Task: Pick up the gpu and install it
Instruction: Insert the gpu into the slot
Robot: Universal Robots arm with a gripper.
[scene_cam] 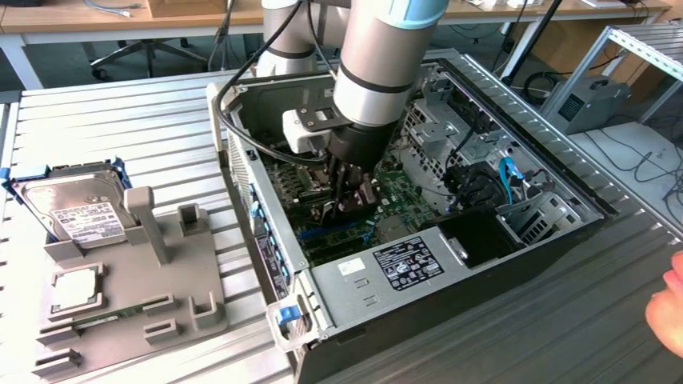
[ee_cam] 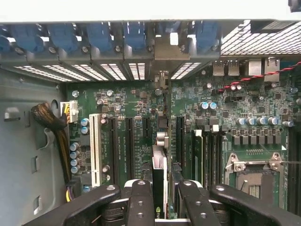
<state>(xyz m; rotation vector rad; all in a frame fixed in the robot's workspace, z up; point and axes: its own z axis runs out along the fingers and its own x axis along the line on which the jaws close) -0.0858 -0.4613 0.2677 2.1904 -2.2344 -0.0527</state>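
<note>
1. pincer (ee_cam: 161,197) reaches down into the open computer case (scene_cam: 555,172), its two black fingers (ee_cam: 140,200) set narrow and clamped on the top edge of the gpu (ee_cam: 160,162), a thin card held upright between them.

2. gpu runs straight out ahead of the pincer toward the rear wall of the case, where its silver bracket (ee_cam: 171,47) meets the row of blue slot clips (ee_cam: 99,35). its lower edge looks down at the motherboard (ee_cam: 136,103), but i cannot tell whether it is fully seated in a slot.

3. risk, as i judge it: several long black slots (ee_cam: 129,141) lie close on either side of the card. a small sideways offset could land the edge on the board or in the wrong slot, and pushing down then could bend the card or mark the board.

4. risk: if the bracket catches on the rear frame, the card could tilt in the grip and seat at one end only.

5. risk: the hold is on a thin edge, so downward force could make the card slip between the fingers.

6. a hand (scene_cam: 667,308) sits well away from the pincer, outside the case; it would be in danger only if it came closer.
</note>
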